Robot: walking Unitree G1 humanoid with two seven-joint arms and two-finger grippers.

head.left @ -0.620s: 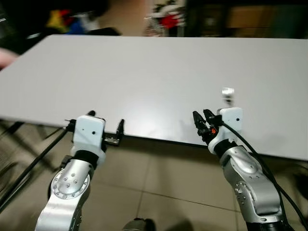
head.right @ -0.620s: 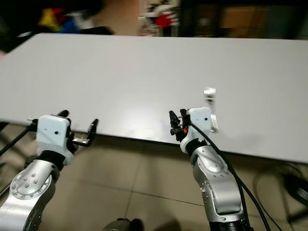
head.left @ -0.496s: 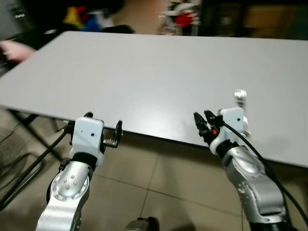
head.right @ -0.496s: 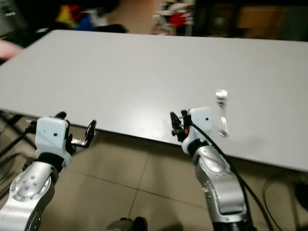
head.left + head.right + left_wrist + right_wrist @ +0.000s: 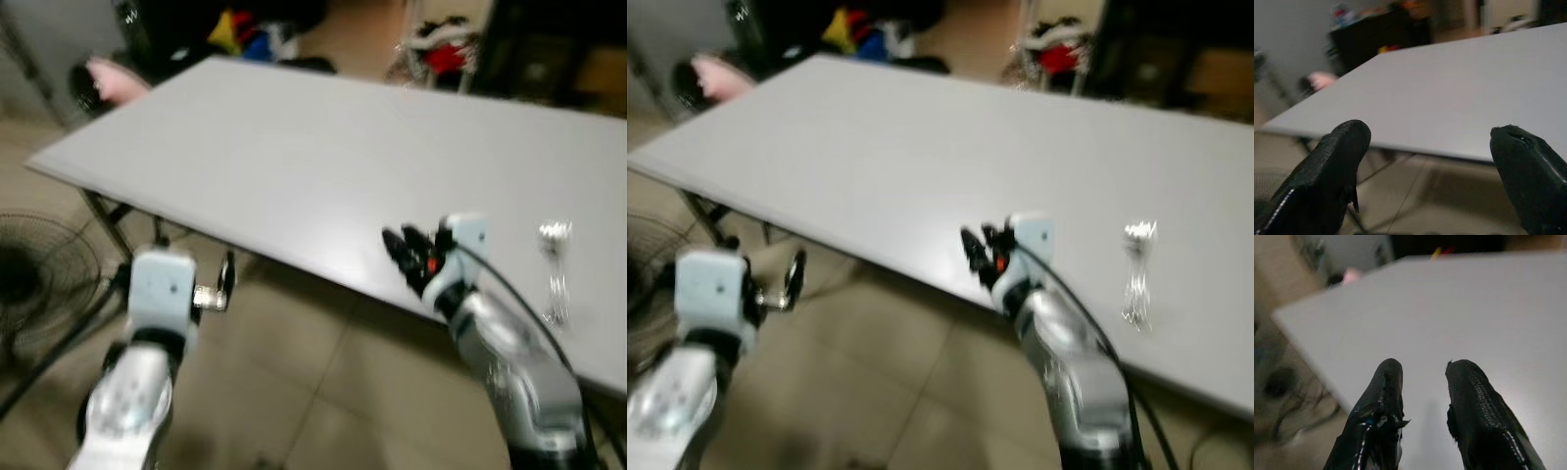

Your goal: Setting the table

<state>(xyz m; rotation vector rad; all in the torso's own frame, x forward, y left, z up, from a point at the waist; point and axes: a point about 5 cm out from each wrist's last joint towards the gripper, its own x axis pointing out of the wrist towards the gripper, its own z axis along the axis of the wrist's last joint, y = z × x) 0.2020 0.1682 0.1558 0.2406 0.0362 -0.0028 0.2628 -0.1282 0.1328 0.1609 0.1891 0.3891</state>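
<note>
A big grey table (image 5: pixel 294 157) stands in front of the robot. A shiny fork (image 5: pixel 555 269) lies flat on it, close to the near edge and off to the right. The picture is blurry, but the fork seems to point away from the robot, with its wide end far and its thin end near. The right gripper (image 5: pixel 404 253) hangs over the table edge, left of the fork, with its fingers (image 5: pixel 1471 396) a little apart and holding nothing. The left gripper (image 5: pixel 211 294) is short of the table edge, over the tiled floor (image 5: pixel 294 392), wide open and empty.
</note>
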